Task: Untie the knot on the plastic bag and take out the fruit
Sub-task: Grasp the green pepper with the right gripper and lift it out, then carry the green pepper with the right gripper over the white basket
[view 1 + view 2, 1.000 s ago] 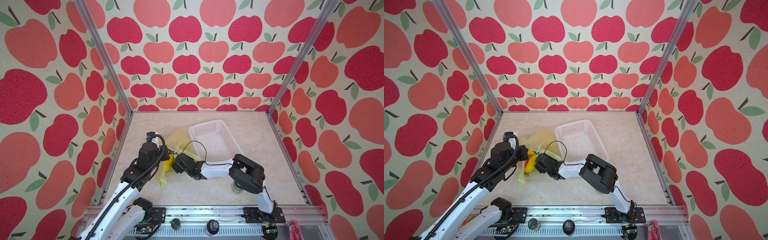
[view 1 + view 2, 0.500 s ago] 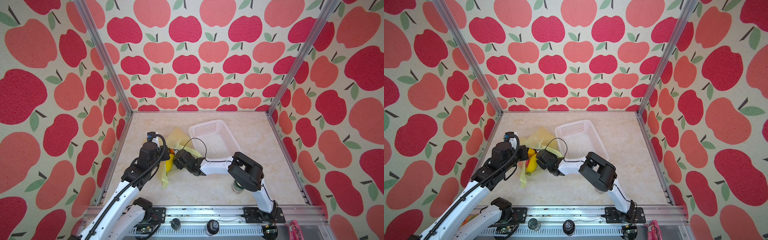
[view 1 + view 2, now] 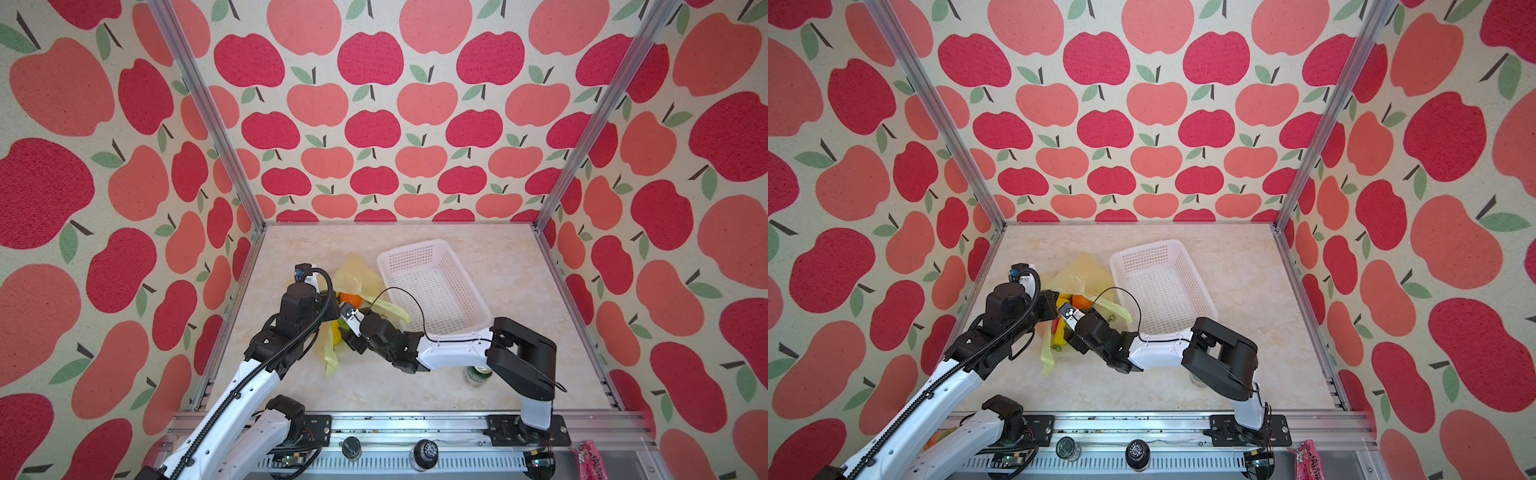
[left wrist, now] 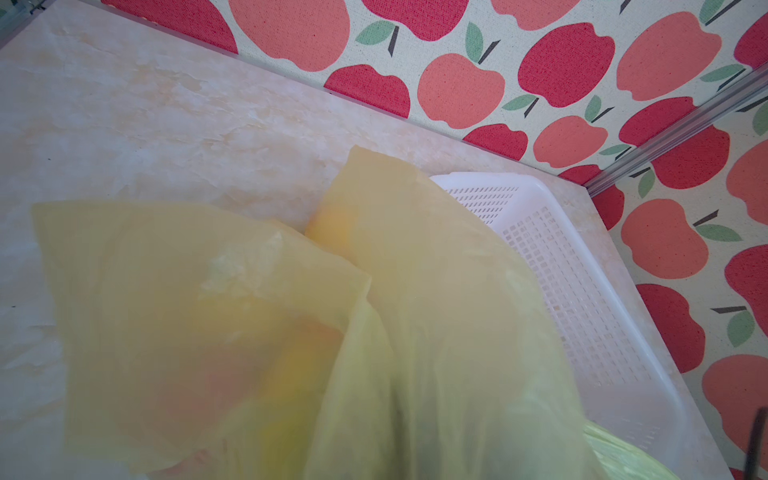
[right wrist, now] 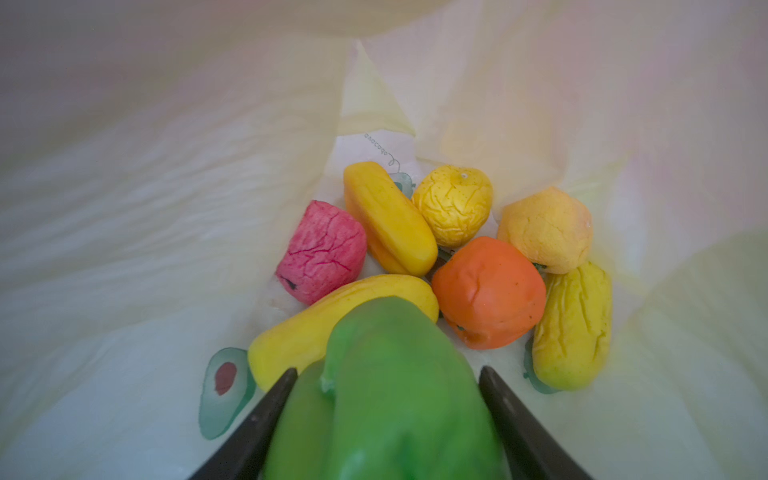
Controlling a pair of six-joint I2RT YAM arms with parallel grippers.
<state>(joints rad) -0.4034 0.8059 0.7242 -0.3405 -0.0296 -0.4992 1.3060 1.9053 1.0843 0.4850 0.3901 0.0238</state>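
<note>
The fruit, eight small toy pieces, is all inside the thin translucent yellow plastic bag (image 3: pixel 356 269): in the right wrist view I count a pink one (image 5: pixel 322 251), a long yellow-orange one (image 5: pixel 388 218), a wrinkled round yellow one (image 5: pixel 453 203), a peach-yellow one (image 5: pixel 546 228), an orange one (image 5: pixel 488 291), a long yellow-green one (image 5: pixel 573 326), a curved yellow one (image 5: pixel 332 328) and the green toy fruit (image 5: pixel 395 415) nearest the camera. I see no tied knot anywhere and the bag's mouth gapes, so I judge the untying done; no fruit lies out on the marbled tabletop (image 3: pixel 490 266) and the white mesh plastic basket (image 3: pixel 411 245) holds nothing, so the whole taking-out is left. The green toy fruit sits right between my right gripper (image 5: pixel 386 371) fingers, held up above the curved yellow one, the rest heaped just beyond it deeper in the bag. My right gripper's black fingers (image 5: pixel 257 419) stand partly apart and press against both flanks of that green fruit, so I take it as clamped, and already being lifted. My left gripper (image 3: pixel 1051 306) is pressed together; its fingers are hidden, but the film fans out from it in the left wrist view, so I judge it pinches the bag's edge. The bag lies left of the table's middle, just left of the basket, between my two wrists.
</note>
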